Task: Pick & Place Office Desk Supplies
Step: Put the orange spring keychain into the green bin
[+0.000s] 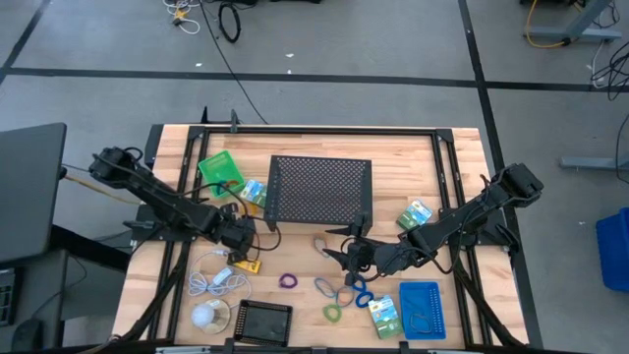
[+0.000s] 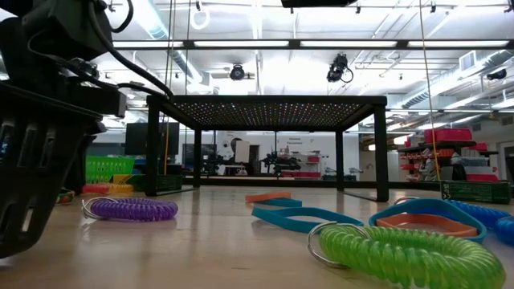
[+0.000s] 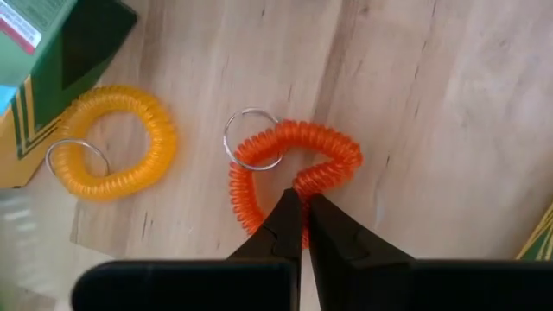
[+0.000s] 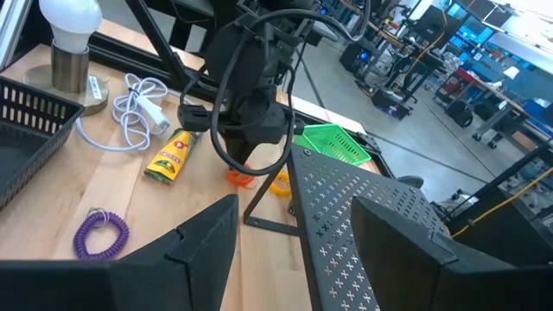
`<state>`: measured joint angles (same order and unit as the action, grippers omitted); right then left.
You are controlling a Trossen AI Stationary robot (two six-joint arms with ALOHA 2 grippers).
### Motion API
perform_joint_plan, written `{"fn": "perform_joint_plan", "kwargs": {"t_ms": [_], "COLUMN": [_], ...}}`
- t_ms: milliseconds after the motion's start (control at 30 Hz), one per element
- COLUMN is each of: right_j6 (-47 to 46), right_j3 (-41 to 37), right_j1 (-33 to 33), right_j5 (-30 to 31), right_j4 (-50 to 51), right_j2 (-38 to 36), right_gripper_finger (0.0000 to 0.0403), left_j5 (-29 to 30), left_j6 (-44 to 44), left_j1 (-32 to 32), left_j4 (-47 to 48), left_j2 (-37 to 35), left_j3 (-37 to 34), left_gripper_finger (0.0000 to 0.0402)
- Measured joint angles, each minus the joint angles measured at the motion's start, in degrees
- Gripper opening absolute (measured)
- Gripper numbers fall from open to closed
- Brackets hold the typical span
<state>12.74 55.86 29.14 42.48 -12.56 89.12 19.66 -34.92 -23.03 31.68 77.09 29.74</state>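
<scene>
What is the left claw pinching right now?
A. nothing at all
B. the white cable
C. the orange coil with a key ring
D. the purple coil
C: in the left wrist view the left gripper has its fingers shut on the orange coil, pinching its loop on the table.

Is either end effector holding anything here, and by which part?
The left end effector pinches the orange coil loop across its coil. The right end effector holds nothing.

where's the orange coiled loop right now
The orange coiled loop lies on the wooden table's left side, pinched in the left gripper, beside a yellow coiled loop and near the black mesh shelf's front-left leg.
</scene>
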Motion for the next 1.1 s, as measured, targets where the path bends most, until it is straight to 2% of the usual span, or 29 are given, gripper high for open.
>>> {"fn": "perform_joint_plan", "kwargs": {"t_ms": [167,300,633,800,933,1100], "right_j6": [0.0,0.0,-0.4,-0.4,-0.4,-0.4], "right_j3": [0.0,0.0,0.0,0.0,0.0,0.0], "right_j1": [0.0,0.0,0.0,0.0,0.0,0.0], "right_j5": [0.0,0.0,-1.4,-2.6,-3.1,-3.5], "right_j4": [0.0,0.0,0.0,0.0,-0.1,0.0], "right_j2": [0.0,0.0,0.0,0.0,0.0,0.0], "right_gripper_finger": [0.0233,0.0233,0.0233,0.0233,0.0233,0.0233], "left_j5": [-0.2,2.0,14.6,22.8,27.7,30.1], "left_j6": [-0.2,-0.2,2.0,2.3,-0.9,-9.5], "left_j1": [-2.5,-4.4,-5.5,-5.4,-4.7,-0.4], "left_j4": [0.4,0.8,2.6,4.2,8.7,16.6], "left_j2": [-3.6,-9.0,-27.5,-34.9,-39.1,-41.6], "left_j3": [-0.1,-0.1,0.0,0.0,0.0,0.0], "left_gripper_finger": [0.0009,0.0008,0.0008,0.0008,0.0008,0.0008]}}
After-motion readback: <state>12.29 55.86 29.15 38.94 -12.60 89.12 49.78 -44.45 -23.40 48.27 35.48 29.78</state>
